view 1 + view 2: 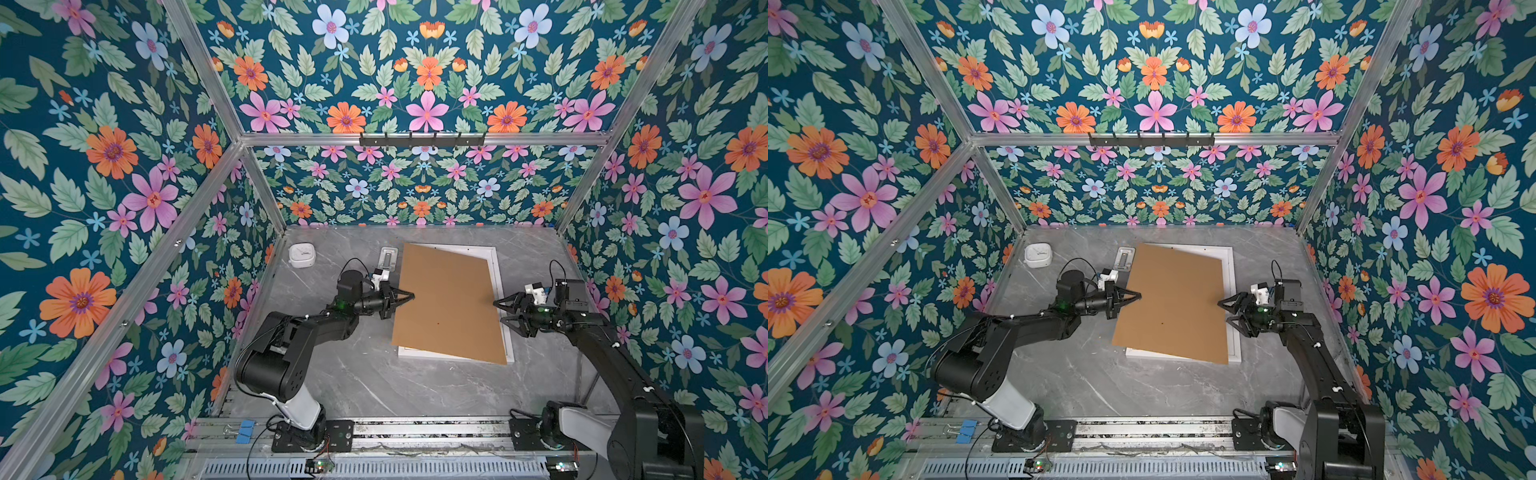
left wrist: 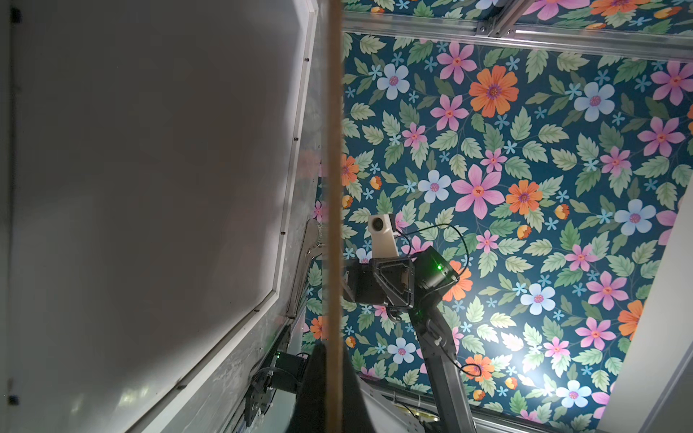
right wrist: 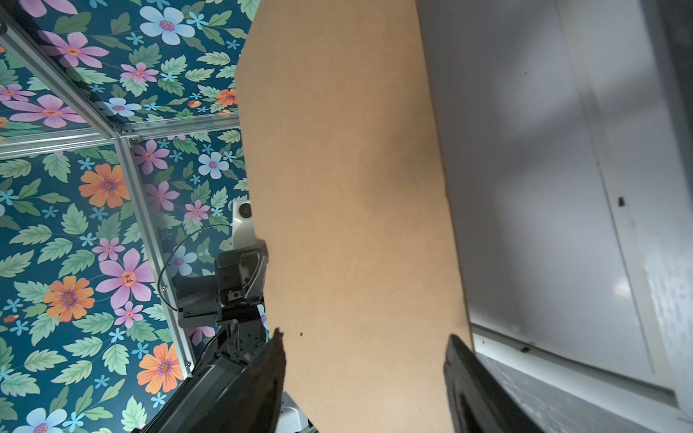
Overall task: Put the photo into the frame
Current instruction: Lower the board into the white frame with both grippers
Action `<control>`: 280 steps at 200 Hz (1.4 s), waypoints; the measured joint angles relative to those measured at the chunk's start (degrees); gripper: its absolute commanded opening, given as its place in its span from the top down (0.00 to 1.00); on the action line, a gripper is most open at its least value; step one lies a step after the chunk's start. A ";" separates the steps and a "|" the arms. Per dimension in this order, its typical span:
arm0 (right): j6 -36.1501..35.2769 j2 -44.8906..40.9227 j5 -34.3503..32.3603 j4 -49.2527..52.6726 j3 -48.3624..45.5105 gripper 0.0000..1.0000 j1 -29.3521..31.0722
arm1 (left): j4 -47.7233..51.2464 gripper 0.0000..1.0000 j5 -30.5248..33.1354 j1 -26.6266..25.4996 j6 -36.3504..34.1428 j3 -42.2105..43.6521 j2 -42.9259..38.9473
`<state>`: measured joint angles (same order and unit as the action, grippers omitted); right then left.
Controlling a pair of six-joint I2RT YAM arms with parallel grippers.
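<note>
The left arm reaches in low from the left, wrist level, its left fingers point(image 1: 408, 296) point(image 1: 1136, 296) clamped together on the left edge of a brown board point(image 1: 449, 303) point(image 1: 1173, 303) point(image 2: 333, 187) point(image 3: 348, 206). The right arm comes in from the right, and its right fingers point(image 1: 503, 300) point(image 1: 1229, 300) are spread apart just beside the board's right edge (whether they touch it cannot be told).

The frame point(image 1: 496, 286) point(image 1: 1230, 286) is white and lies flat on the grey bench point(image 1: 374, 386) point(image 1: 1100, 386), right of middle and towards the back. The board sits skewed over it and tilted, with its left side raised. Only the frame's right rim and parts of its near and far edges show. A pale sheet point(image 2: 150, 187) fills the frame under the board. Whether that sheet is the photo cannot be told.

The board's left edge overhangs the frame. Open bench lies in front, and a small white box point(image 1: 302, 254) stands well apart at back left.
</note>
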<state>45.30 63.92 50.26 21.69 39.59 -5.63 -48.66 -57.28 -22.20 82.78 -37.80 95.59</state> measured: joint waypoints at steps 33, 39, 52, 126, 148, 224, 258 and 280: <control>0.98 -1.36 0.00 0.37 -0.31 0.33 -0.33 | -5.95 1.00 0.85 -0.79 3.76 1.11 3.54; 0.98 -1.49 -0.04 0.44 -0.33 0.33 -0.39 | -6.69 1.00 0.98 -0.90 3.87 1.14 3.98; 0.98 -1.55 -0.26 0.48 -0.33 0.33 -0.48 | -8.61 1.00 1.44 -1.18 4.07 1.14 5.29; -1.11 -2.10 -0.96 3.10 0.02 0.33 -3.04 | -14.71 1.00 1.60 -1.36 5.70 -1.57 12.68; -2.12 -2.08 -0.76 3.82 0.11 0.33 -4.76 | -13.88 1.00 1.51 -1.33 4.70 -3.72 14.19; -5.97 0.35 -0.09 4.96 -0.24 0.33 -6.45 | -17.31 1.00 1.53 -1.31 5.60 -7.41 20.00; -8.22 2.08 -2.75 5.70 -0.79 0.33 -6.45 | -15.23 1.00 2.01 -1.31 3.63 -8.74 19.96; -9.35 3.52 -4.11 5.68 -0.94 0.33 -6.45 | -13.44 1.00 2.05 -1.33 0.81 -9.35 20.11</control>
<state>35.94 67.44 46.15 27.38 38.65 -12.08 -62.11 -55.22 -23.53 83.59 -47.16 115.70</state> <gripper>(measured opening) 0.668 0.061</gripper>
